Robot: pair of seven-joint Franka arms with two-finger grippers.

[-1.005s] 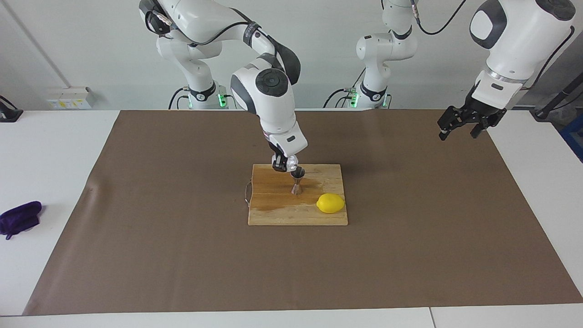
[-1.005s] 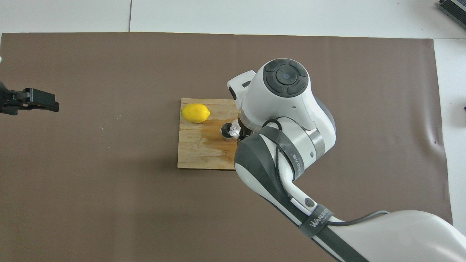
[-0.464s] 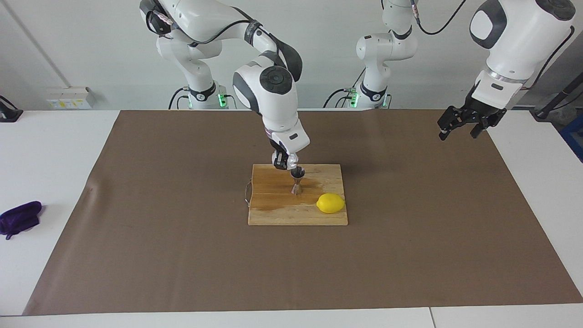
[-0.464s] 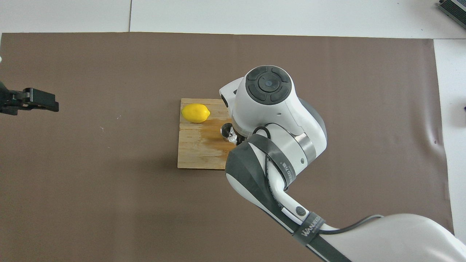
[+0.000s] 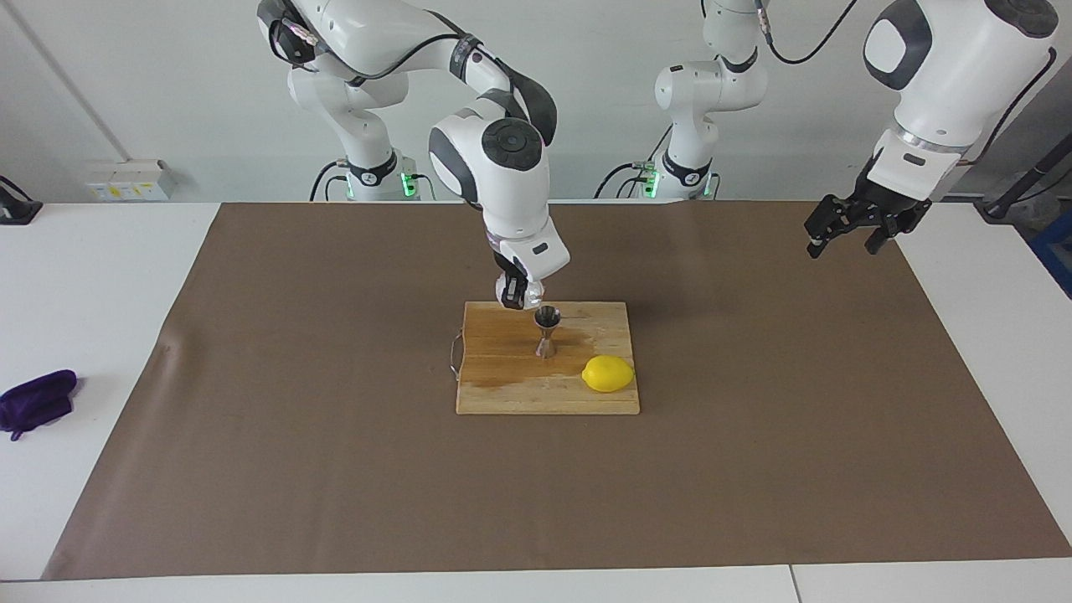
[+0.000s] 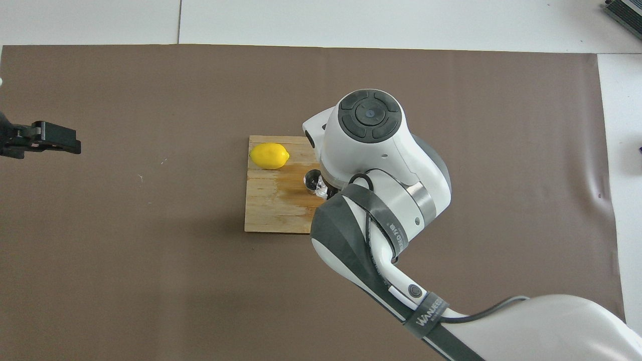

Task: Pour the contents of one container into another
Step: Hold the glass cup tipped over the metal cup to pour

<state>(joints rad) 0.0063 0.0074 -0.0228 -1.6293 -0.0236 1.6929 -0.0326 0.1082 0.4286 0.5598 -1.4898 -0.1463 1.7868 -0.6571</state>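
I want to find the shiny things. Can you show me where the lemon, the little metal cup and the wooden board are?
lemon (image 5: 608, 373), facing view, middle of its yellow skin.
steel jigger (image 5: 547, 316), facing view, its upper cone.
wooden board (image 5: 502, 394), facing view, a bare stretch of wood.

Even, bright, diffuse light falls from above, with no hard glare on the matte brown paper table cover (image 5: 754, 419). Shadows are soft: a faint dark patch lies on the cover beside the pale wooden cutting board (image 6: 271, 210) in the overhead view. The glossy white arm shells carry mild highlights. Both views are sharp throughout, without motion blur or visible bending at the edges.
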